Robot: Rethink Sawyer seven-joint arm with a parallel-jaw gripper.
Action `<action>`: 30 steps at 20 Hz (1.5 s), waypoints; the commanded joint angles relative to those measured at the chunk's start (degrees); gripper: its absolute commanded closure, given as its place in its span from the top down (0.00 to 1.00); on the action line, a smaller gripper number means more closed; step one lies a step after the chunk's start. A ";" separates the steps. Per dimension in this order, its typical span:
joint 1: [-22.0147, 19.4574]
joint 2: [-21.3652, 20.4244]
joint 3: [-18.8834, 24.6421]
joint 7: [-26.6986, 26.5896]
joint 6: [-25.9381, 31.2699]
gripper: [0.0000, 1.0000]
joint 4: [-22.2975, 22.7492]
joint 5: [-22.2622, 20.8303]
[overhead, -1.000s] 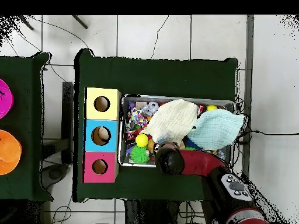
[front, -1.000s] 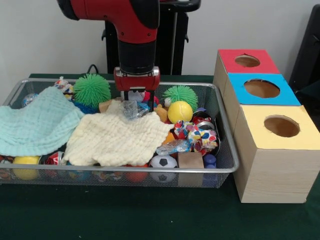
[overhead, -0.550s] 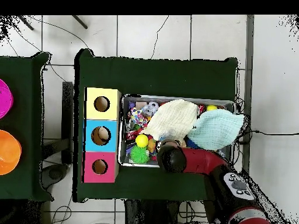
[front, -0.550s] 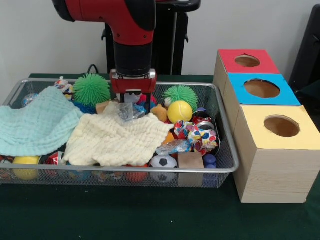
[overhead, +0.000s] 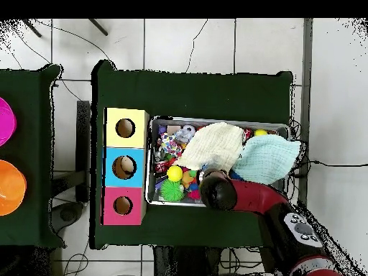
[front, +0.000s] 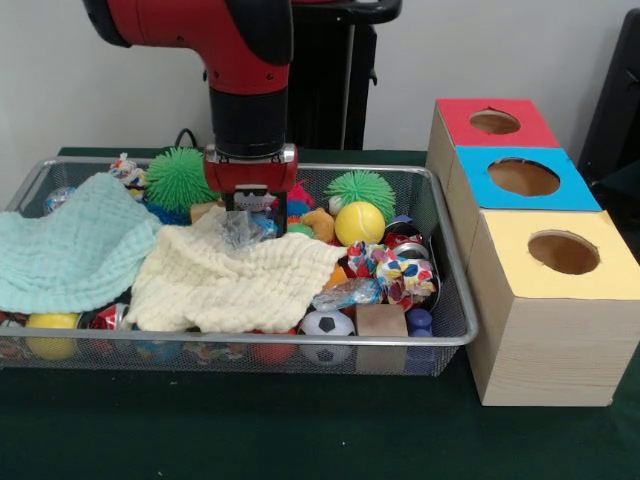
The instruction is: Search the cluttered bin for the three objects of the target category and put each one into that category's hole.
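My gripper (front: 246, 208) hangs over the back middle of the wire bin (front: 452, 335), just above a crumpled clear wrapper (front: 242, 230) that lies on the pale yellow cloth (front: 235, 282). In the overhead view the red wrist (overhead: 218, 192) covers the gripper. Round it lie two green spiky balls (front: 180, 178) (front: 362, 188), a yellow ball (front: 360, 223), a soccer ball (front: 327, 324), a wooden block (front: 381, 320) and a multicoloured rope toy (front: 400, 272). Beside the bin stand the red box (front: 495, 122), the blue box (front: 523, 177) and the yellow box (front: 563, 252), each with a round hole.
A mint cloth (front: 70, 245) covers the bin's left part in the front view, with more balls half hidden beneath both cloths. In the overhead view the boxes (overhead: 124, 167) stand in a row left of the bin (overhead: 219, 121). Two round coloured things (overhead: 8, 187) sit on a separate table.
The arm has slid leftward along the bin's back in the front view, from about midway between the green spiky balls slightly toward the left one. The clear wrapper and the cloths have shifted slightly; most other objects have stayed put.
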 commanded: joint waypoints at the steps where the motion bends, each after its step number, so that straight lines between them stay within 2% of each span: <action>1: 0.57 4.00 2.73 5.06 -1.07 1.00 -10.25 0.56; 6: 2.91 6.83 0.15 6.54 -3.87 1.00 -13.67 0.22; 13: 5.04 9.14 -2.02 8.44 -4.42 1.00 -18.31 1.92; 16: 4.08 10.29 -0.99 8.31 -4.39 1.00 -19.57 2.63; 19: 5.06 10.76 -1.79 9.17 -3.96 1.00 -21.23 3.66; 23: 4.69 11.39 -0.48 9.13 -0.07 1.00 -23.25 6.04; 26: 3.94 11.49 0.60 10.06 -4.55 1.00 -22.85 5.97; 27: 4.79 11.60 -0.61 11.36 -7.55 0.00 -22.76 5.99; 30: 9.18 12.34 -6.36 14.93 -12.32 0.00 -23.99 7.04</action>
